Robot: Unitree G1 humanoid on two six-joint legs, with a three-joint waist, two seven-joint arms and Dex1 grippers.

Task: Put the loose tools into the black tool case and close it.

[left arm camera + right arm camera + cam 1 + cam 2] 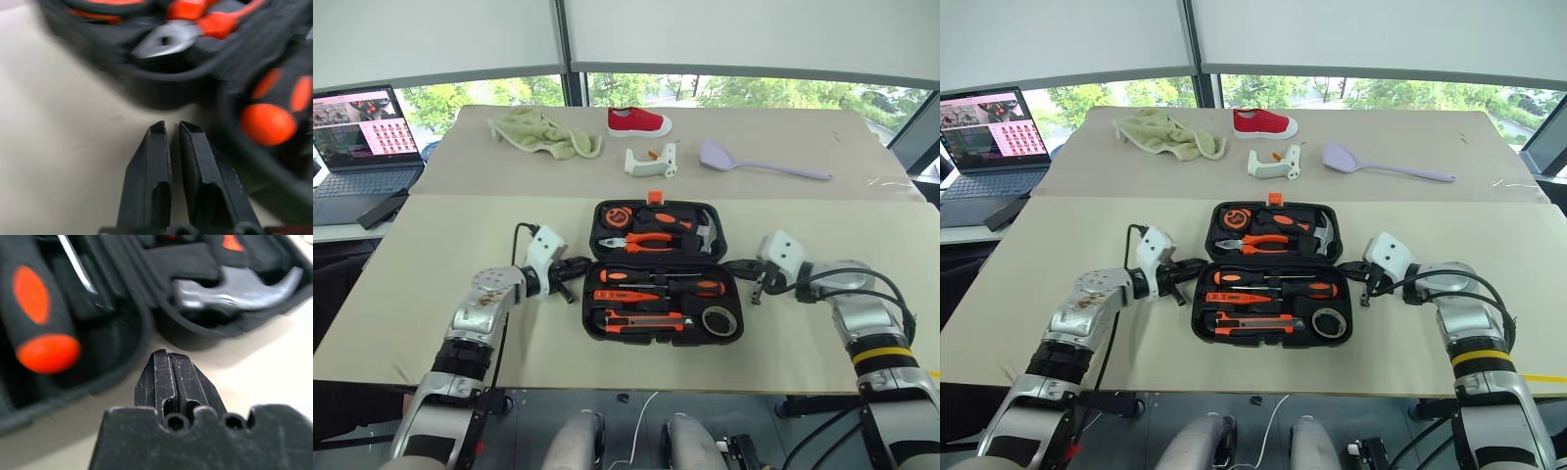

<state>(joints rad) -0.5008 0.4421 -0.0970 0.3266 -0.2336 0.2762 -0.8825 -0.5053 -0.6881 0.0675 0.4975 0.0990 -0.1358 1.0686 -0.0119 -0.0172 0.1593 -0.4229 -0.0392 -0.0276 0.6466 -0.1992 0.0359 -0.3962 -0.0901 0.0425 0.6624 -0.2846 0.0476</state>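
Observation:
The black tool case (656, 258) lies open in the middle of the near table. Its near half holds two black-and-orange screwdrivers (661, 277), an orange tester screwdriver (626, 295), a utility knife (641, 318) and a grey tape roll (718, 319). In the far half lie pliers (646, 240) and a hammer (705, 230). My left gripper (585, 262) is slightly open and empty, its tips (171, 128) just short of the case's left side by the hinge. At the right side by the hinge, my right gripper (732, 264) is shut and empty (168, 356).
On the far table lie a green cloth (543, 130), a red shoe (638, 121), a white bracket (651, 161) and a lilac spatula (754, 163). An open laptop (362, 147) stands at the far left. Bare tabletop flanks the case on both sides.

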